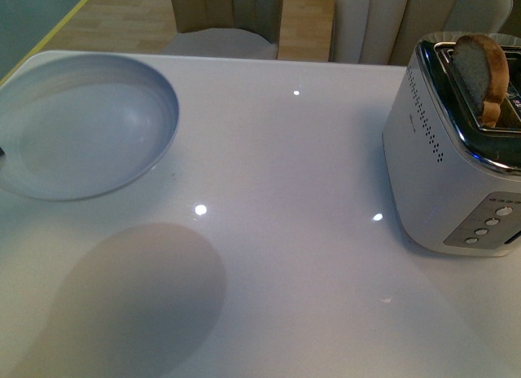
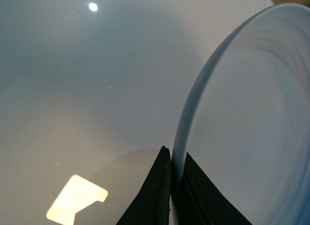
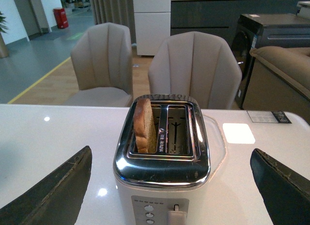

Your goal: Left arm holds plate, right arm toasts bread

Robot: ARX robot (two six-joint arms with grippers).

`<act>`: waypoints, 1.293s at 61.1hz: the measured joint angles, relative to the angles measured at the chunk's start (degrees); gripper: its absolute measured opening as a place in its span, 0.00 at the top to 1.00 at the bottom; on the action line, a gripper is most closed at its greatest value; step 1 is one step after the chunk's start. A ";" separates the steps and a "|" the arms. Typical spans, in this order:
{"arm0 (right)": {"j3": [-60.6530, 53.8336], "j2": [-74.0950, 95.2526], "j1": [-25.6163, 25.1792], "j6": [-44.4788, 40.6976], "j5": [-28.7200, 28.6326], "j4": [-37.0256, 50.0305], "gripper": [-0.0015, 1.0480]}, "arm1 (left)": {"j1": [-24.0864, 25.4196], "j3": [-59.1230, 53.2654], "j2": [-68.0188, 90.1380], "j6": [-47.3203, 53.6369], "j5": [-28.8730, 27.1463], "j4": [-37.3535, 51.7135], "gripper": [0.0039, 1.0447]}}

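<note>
The bread (image 3: 144,127) stood upright in one slot of the toaster (image 1: 444,174), top protruding. My right gripper (image 3: 170,154) faced the toaster, fingers spread wide, empty. My left gripper (image 2: 173,159) was clamped on the rim of the plate (image 1: 81,125), over the table's (image 1: 293,272) left side, well apart from the toaster

The toaster (image 1: 431,166) hides the lower half of the bread (image 1: 480,64) and is itself cropped at the right edge of the overhead view.
</note>
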 joint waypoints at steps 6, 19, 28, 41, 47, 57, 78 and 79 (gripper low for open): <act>0.00 0.00 0.00 0.00 0.00 0.00 0.08 | 1.66 -0.07 4.85 1.33 0.74 3.32 0.98; 0.00 0.00 0.00 0.00 0.00 0.00 0.08 | 4.17 0.42 13.11 2.75 1.97 7.56 0.98; 0.00 -0.02 0.00 -0.02 0.00 0.00 0.08 | 5.14 2.03 17.11 3.08 3.41 10.14 0.98; 0.00 -0.02 0.00 -0.02 0.00 0.00 0.08 | 7.32 5.51 22.51 3.23 4.59 11.93 0.98; 0.00 -0.02 0.00 0.00 0.00 0.00 0.08 | 8.02 6.71 24.33 3.61 4.96 12.09 0.98; 0.00 -0.02 0.00 0.00 0.00 0.00 0.08 | 8.48 9.86 28.87 3.69 5.33 12.72 0.98; 0.00 -0.04 0.00 0.00 0.00 0.00 0.08 | 9.22 11.45 32.02 2.82 5.51 13.07 0.98; 0.00 -0.02 0.00 0.00 0.00 0.00 0.08 | 9.22 11.50 32.04 2.84 5.49 13.07 0.98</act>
